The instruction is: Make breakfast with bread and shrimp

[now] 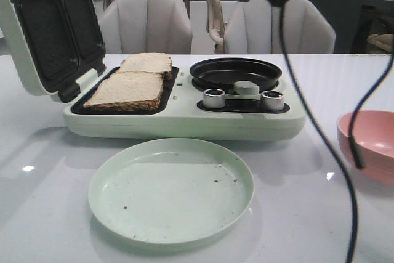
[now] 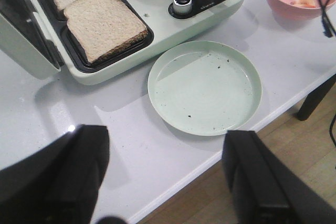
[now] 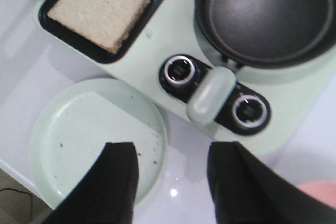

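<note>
Two flat bread slices [image 1: 126, 89] in a row running front-to-back; left claw [image 2: 165, 174] and right claw [image 3: 170, 179] both agape, empty.

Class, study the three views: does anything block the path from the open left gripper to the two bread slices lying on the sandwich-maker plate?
Nothing visible does. The left gripper hangs open over the table edge. Only the flat, empty green plate lies between it and the bread, and the sandwich-maker lid stands open beside the slices.

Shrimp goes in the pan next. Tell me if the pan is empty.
Empty. The black pan shows only bare dark bottom in the right wrist view, and nothing sits in it in the front view.
</note>
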Motion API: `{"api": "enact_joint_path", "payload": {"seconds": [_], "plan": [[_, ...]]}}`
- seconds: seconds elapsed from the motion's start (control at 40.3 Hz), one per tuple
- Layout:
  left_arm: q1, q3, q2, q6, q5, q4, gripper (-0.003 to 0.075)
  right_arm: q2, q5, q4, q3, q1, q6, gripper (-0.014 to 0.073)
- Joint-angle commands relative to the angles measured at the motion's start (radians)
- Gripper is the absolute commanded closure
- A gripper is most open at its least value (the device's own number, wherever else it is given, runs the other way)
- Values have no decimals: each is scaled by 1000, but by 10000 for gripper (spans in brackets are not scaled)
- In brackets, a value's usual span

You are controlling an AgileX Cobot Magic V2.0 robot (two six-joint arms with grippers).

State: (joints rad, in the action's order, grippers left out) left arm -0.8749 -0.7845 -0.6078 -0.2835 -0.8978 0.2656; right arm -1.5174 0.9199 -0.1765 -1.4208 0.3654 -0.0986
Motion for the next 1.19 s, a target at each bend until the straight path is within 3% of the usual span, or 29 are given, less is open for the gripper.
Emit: {"api": "enact_joint_path", "payload": {"seconds": [0.0,0.322,0.595,0.818,1.166], "plan": [[-7,-25,0,-2,74,18,211,156,-21,58,54,-4,40,162],[-7,-25,0,-2,74,18,211,541,-72,139,432,-4,40,162],[-7,-25,0,-2,74,18,211,800,-66,159,654,-4,40,162],[-7,-25,0,-2,95,20,211,931,-42,159,721,-4,40,162],[-7,-25,0,-2,97,8,211,949,-28,158,725,-4,40,162]]}}
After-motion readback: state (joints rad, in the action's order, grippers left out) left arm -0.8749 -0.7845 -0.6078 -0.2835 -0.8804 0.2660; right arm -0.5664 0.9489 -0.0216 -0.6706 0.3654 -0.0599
